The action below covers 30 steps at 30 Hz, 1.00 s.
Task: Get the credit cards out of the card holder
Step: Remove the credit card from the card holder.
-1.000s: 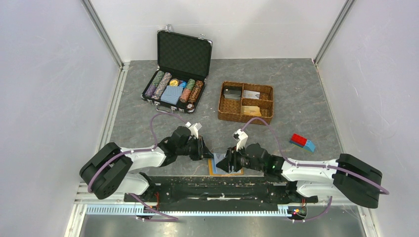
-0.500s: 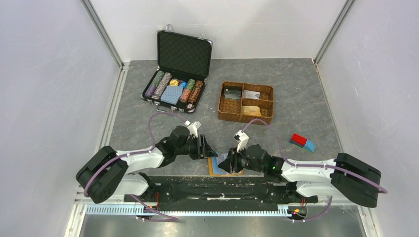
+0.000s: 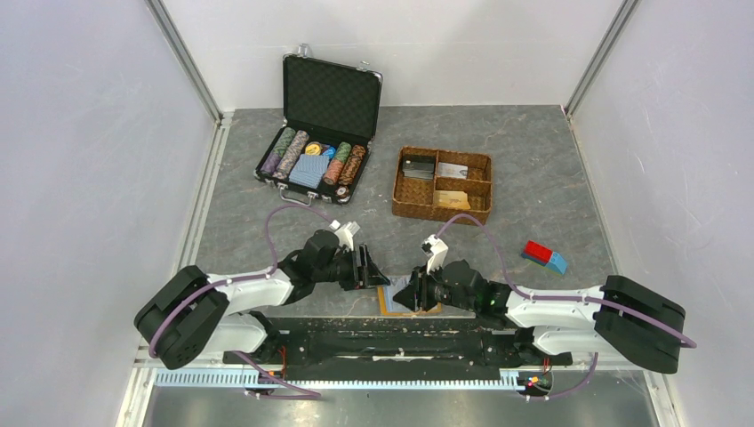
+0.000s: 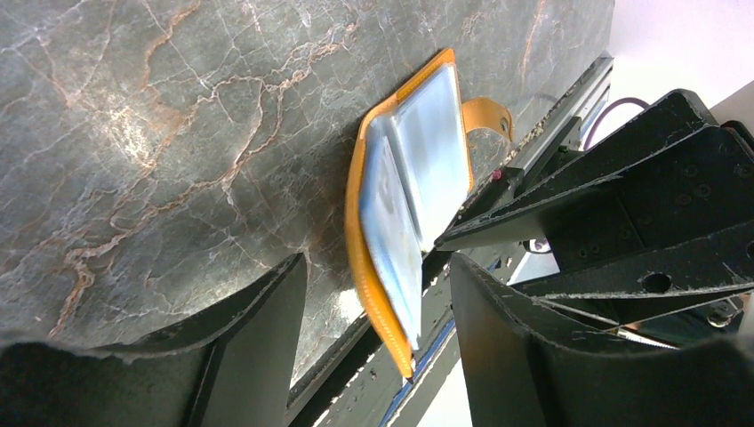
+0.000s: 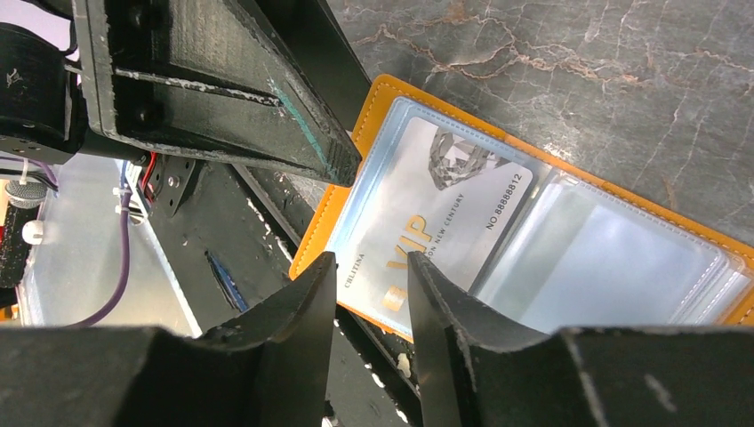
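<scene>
The card holder (image 3: 391, 301) lies open at the table's near edge, orange with pale blue clear sleeves (image 4: 418, 169). One sleeve holds a silver credit card (image 5: 436, 205) with gold VIP lettering. My left gripper (image 4: 378, 260) is open, and the holder's orange edge (image 4: 360, 258) sits loosely between its fingers without touching them. My right gripper (image 5: 369, 260) hovers over the card's near corner. Its jaws are narrowed but a gap still shows between them. In the top view the two grippers (image 3: 372, 271) (image 3: 405, 294) face each other over the holder.
A brown woven basket (image 3: 397, 182) behind holds a tan card (image 3: 452, 200) and a pale card (image 3: 452, 170). An open black case (image 3: 331, 98) of poker chips stands at the back left. A red-and-blue block (image 3: 544, 256) lies to the right. The black frame rail (image 5: 267, 231) runs beside the holder.
My left gripper's jaws have spread wide apart around the holder's edge. The right gripper's jaws have drawn closer together over the card's corner. Both arms have barely shifted.
</scene>
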Available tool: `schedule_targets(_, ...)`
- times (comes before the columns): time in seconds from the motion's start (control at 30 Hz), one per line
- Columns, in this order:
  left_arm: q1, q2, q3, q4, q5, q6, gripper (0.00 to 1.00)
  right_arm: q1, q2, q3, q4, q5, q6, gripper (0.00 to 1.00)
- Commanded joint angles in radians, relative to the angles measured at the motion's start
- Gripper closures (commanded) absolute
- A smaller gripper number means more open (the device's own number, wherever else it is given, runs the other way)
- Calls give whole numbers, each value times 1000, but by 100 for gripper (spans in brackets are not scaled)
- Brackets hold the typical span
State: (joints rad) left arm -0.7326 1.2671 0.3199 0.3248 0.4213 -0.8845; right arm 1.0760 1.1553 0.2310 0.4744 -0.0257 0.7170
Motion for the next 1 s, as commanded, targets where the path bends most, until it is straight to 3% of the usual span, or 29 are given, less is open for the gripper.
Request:
schedule_targets(0.0, -5, 17, -4, 64, 14, -24, 33, 2, -11, -20, 62, -7, -1, 60)
schedule_targets(0.23, -5, 50, 4, 85, 25, -17, 33, 1, 0, -26, 84, -24, 10, 56)
schedule_targets(0.43, -5, 102, 1, 132, 50, -17, 37, -21, -45, -19, 37, -7, -13, 60)
schedule_targets(0.73, -5, 187, 1, 245, 120, -52, 57, -93, -65, -34, 37, -69, -29, 63)
schedule_targets(0.87, -6, 197, -16, 313, 144, -61, 80, -110, -40, -45, 87, -129, -18, 63)
schedule_targets(0.97, -5, 194, -40, 390, 158, -68, 91, -122, -19, -57, 110, -139, -11, 64)
